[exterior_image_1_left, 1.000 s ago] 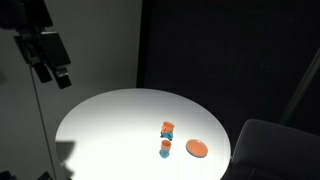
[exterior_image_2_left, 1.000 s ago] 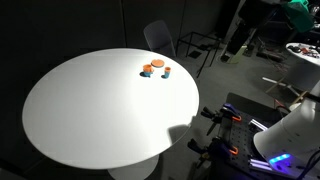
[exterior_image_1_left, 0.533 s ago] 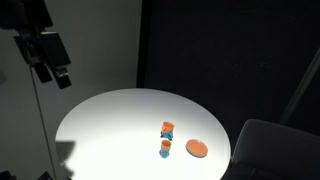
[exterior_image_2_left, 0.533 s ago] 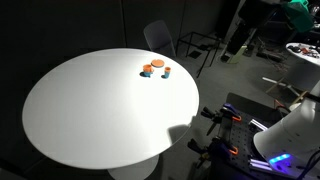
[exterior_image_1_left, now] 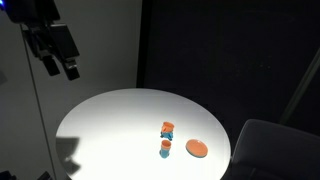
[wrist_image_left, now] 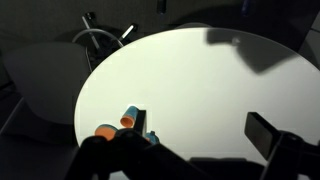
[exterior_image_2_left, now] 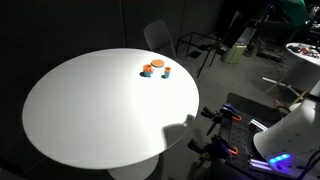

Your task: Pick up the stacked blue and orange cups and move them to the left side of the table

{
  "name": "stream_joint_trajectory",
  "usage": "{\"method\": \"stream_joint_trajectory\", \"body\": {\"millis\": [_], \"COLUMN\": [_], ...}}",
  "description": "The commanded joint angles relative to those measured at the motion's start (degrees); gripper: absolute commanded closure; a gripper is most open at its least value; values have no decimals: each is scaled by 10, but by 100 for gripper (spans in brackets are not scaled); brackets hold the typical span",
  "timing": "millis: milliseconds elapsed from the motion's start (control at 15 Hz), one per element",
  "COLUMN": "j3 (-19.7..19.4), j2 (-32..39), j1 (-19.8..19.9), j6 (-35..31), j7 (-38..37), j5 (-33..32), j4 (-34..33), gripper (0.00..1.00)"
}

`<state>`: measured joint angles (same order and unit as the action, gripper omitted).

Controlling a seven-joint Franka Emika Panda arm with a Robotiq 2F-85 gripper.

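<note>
In an exterior view, the gripper hangs in the upper left of the frame, high above and well apart from the table, whose round white top fills the lower middle. The stacked blue and orange cups stand upright right of centre, towards the lower edge. A chunkier orange and blue stack stands just above them, and a flat orange disc lies near them on the right. A chair shows at the lower right. In an exterior view from another place, the table fills the left and middle. The three small items cluster towards its upper edge, with the cups at the right of the cluster and the disc topmost. In the wrist view, the gripper enters from the bottom with its jaws spread wide and bare table between them. Orange and blue pieces sit at the lower left beside the left finger, partly hidden, and I cannot tell which is which.
</note>
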<state>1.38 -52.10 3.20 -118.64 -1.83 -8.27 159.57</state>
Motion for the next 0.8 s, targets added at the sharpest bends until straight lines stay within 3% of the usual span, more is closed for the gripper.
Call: {"method": "stream_joint_trajectory", "body": {"millis": [0,400,733], "j3": [-2,-20,-45], "j2": [64,192,296], "j1": [10,53,83], "j6": [-39,-112,-105], "j7": [-4,-15,-15], "j5": [-11,-16,-16], "j4": [-39,-115,-195], "gripper": [0,0,0]}}
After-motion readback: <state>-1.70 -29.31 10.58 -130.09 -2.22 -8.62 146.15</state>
